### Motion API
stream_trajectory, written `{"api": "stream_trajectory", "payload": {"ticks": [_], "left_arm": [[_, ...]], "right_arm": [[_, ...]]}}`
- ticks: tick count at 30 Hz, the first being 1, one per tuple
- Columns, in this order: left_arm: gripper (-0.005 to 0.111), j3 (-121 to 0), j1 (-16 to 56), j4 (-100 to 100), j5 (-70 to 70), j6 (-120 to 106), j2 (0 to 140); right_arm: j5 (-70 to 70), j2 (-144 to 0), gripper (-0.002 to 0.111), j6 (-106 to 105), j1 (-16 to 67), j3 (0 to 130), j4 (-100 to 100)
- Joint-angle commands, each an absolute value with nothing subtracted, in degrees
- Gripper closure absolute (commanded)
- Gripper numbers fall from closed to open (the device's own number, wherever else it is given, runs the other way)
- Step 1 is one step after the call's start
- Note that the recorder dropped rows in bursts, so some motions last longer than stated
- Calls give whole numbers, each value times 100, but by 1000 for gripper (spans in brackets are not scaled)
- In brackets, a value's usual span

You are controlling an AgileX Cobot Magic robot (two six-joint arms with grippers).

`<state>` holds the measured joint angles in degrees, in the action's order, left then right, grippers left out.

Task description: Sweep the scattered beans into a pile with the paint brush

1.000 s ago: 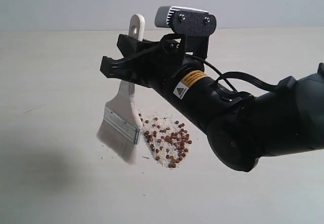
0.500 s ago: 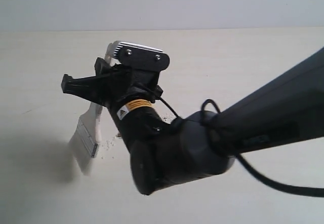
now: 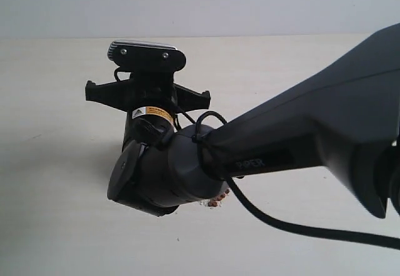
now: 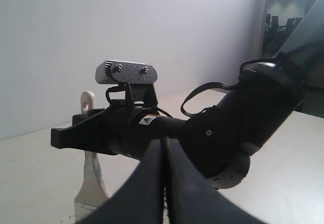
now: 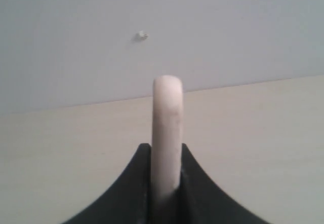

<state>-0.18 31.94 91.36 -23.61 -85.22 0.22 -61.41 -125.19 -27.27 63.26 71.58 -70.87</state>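
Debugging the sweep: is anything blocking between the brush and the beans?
Nothing visible. The right gripper is shut on the paint brush handle. From outside, the arm hides the bristles and most beans; only a few show at its lower edge, so that gap is unconfirmed.

light: soft, even | shadows: faint, diffuse | focus: paint brush (image 5: 167, 133) blurred up close

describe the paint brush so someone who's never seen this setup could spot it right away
Find the big black arm reaching over the pale table; at its end the right gripper is shut on the paint brush. It stands upright, a pale wooden handle with a hole at its top, the only wooden thing among black and silver parts.
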Motion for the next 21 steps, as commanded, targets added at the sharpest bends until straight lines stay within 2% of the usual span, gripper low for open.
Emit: {"api": "stream_trajectory", "payload": {"ticks": [1, 9, 16, 21], "left_arm": [[107, 0, 3197, 9142, -2365, -8524, 0], [107, 0, 3197, 9142, -2365, -8524, 0], [107, 0, 3197, 9142, -2365, -8524, 0], [107, 0, 3197, 9142, -2365, -8524, 0]], "right_arm": [[-6358, -12545, 108, -3583, 6331, 7193, -7421], [-6996, -12534, 108, -4330, 6331, 7193, -7937], [-6966, -12073, 108, -3204, 6660, 7193, -7324], [-6652, -12063, 108, -2252, 6556, 7193, -6676]]}}
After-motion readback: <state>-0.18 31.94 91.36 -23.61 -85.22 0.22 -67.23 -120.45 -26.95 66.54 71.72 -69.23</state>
